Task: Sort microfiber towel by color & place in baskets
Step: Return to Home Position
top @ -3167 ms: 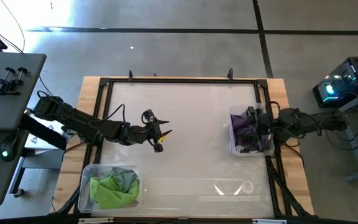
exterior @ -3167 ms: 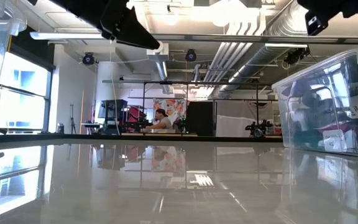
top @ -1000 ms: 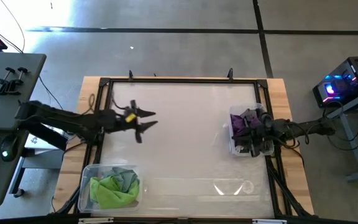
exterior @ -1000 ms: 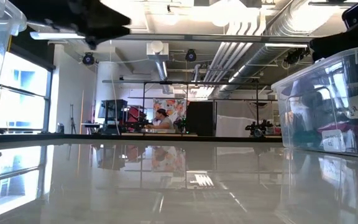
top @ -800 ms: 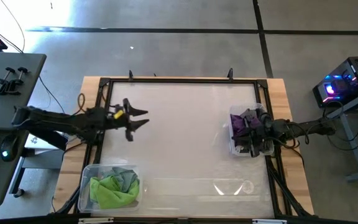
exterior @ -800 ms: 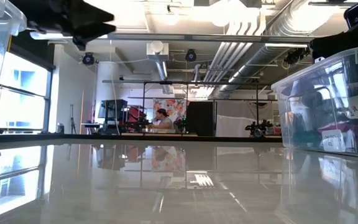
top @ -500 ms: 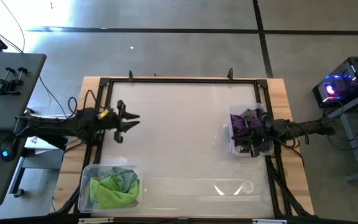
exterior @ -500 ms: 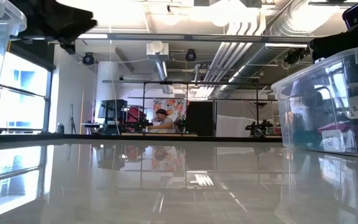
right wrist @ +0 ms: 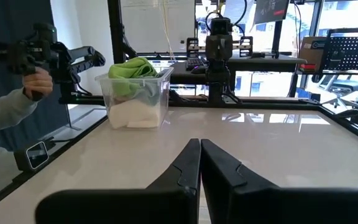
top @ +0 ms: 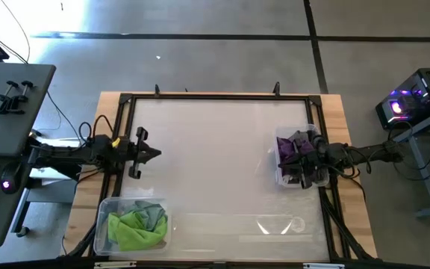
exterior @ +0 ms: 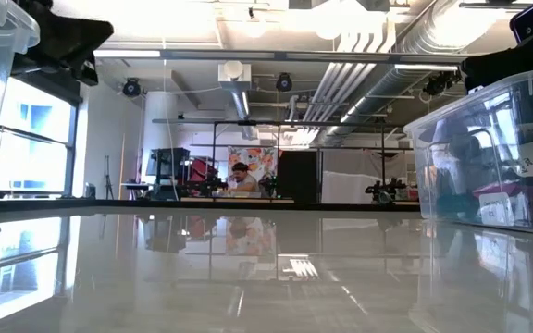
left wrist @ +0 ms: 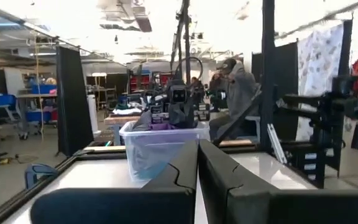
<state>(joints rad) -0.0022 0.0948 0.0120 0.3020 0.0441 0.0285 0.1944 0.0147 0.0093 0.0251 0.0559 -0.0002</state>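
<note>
The left gripper [top: 155, 155] is closed and empty, its fingers [left wrist: 179, 177] pressed together in the left wrist view. It hangs over the left edge of the bench [top: 222, 172], pointing across it. The right gripper [top: 303, 159] is closed too and holds nothing. It sits above the bin at the right edge [top: 281, 178], though from overhead its dark outline is hard to separate from the cloths under it. That bin holds a purple towel [top: 286, 149] with darker cloths [top: 297, 175] beside it. At the front left corner of the bench stands the other bin [top: 103, 224], well apart from both grippers. In it a lime green towel [top: 133, 230] lies on top with a grey towel [top: 152, 215] beside it. The right wrist view also shows a white towel [right wrist: 135, 115] at the bottom. In that same view a person's hand [right wrist: 38, 83] shows beside the bench, holding a dark object [right wrist: 33, 46].
</note>
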